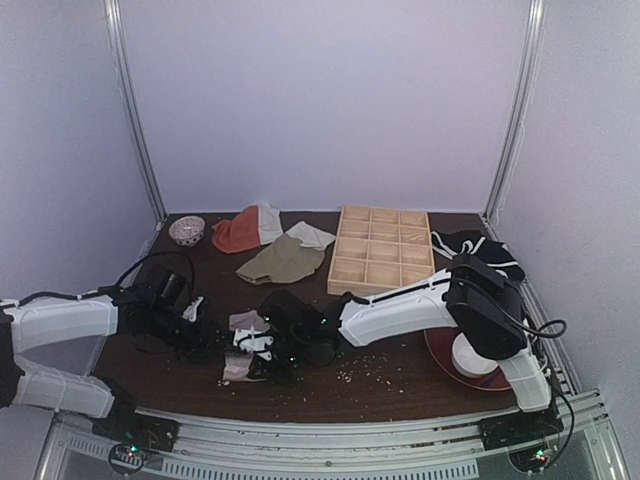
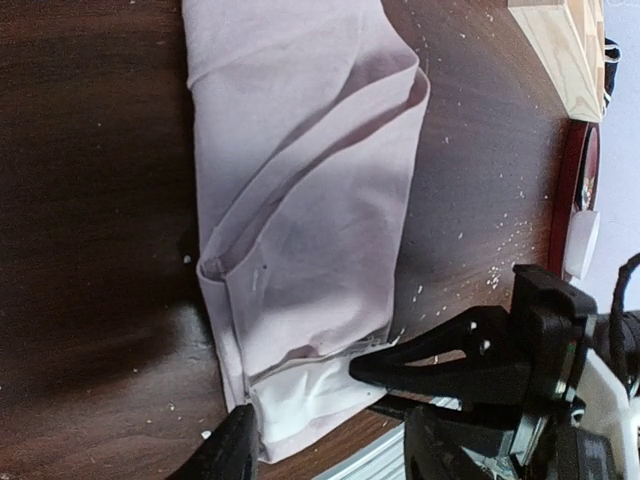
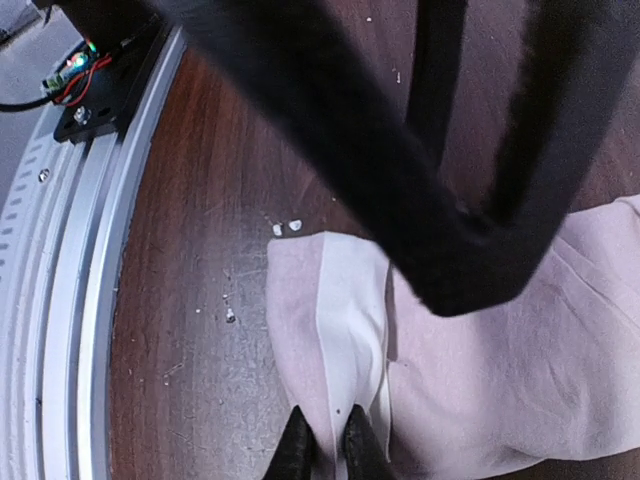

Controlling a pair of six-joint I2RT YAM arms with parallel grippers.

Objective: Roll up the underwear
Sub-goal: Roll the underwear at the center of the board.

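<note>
The underwear (image 2: 300, 190) lies folded in a long mauve-pink strip on the dark table, its white waistband end (image 2: 310, 395) nearest the front edge. In the top view it (image 1: 243, 322) lies between both grippers. My left gripper (image 2: 336, 445) is open, its fingers straddling the waistband end. My right gripper (image 3: 328, 450) is shut, pinching the edge of the white waistband (image 3: 350, 330). Its black fingers (image 2: 440, 350) reach in from the right in the left wrist view. My left gripper's finger (image 3: 330, 120) crosses the top of the right wrist view.
A wooden compartment tray (image 1: 381, 250), an olive-green cloth (image 1: 281, 260), an orange-red and white cloth (image 1: 245, 230) and a small bowl (image 1: 187, 230) lie at the back. A red plate with a white cup (image 1: 470, 362) is at the right. The metal front rail (image 3: 60, 300) is close by.
</note>
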